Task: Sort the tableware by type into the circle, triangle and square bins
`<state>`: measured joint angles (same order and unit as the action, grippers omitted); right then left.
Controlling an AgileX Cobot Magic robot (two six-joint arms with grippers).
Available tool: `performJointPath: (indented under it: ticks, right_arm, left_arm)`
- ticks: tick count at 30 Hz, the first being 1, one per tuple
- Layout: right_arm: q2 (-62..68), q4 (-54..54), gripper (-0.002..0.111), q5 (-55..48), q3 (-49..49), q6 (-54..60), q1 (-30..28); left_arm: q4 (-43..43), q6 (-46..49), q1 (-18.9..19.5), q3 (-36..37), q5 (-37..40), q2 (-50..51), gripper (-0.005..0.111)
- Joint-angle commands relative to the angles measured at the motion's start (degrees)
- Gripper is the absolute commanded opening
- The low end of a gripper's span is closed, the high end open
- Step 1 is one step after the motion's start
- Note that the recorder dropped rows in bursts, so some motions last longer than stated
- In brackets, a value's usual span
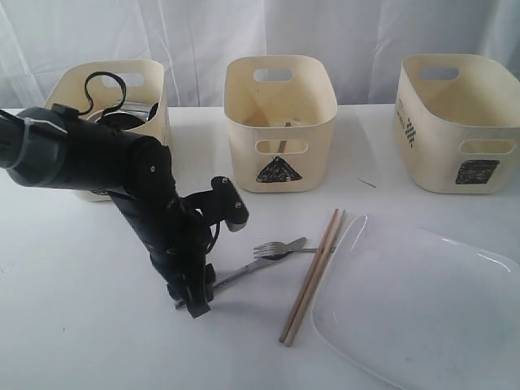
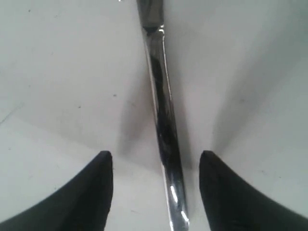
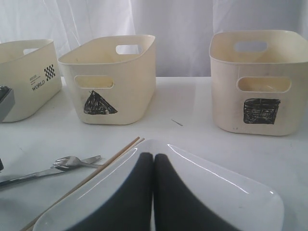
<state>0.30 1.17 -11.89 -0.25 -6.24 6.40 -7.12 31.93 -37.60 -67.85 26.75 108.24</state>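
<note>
Both left pincer [image 2: 156, 161] fingers [image 2: 91, 192] flank steel cutlery handle [image 2: 161, 110], gap each side.

The left arm [image 1: 97, 158] extended from the left side of the exterior view and bent steeply downward at the wrist, so the black left end effector [image 2: 155, 161] pointed at the desk [image 1: 73, 325]. Its two fingers [image 2: 91, 192] stood wide apart, gripping nothing. The right end effector [image 3: 153, 161] was held well above the desk, its fingers pressed flat together with no gap.
</note>
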Motion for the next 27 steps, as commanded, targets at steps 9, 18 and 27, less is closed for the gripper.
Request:
performJointPath:
  ticks: [9, 18, 27]
  right_arm:
    - [-0.3, -0.4, 0.000, 0.2, 0.3, 0.0, -0.1]
    - [-0.3, -0.4, 0.000, 0.2, 0.3, 0.0, -0.1]
    - [-0.3, -0.4, 0.000, 0.2, 0.3, 0.0, -0.1]
  left_arm:
    - [-4.5, -0.6, -0.4, 0.5, 4.9, 3.0, 0.058]
    - [-5.4, -0.6, -0.4, 0.5, 6.1, 3.7, 0.016]
    - [4.1, -8.0, -0.2, 0.5, 7.6, 3.7, 0.000]
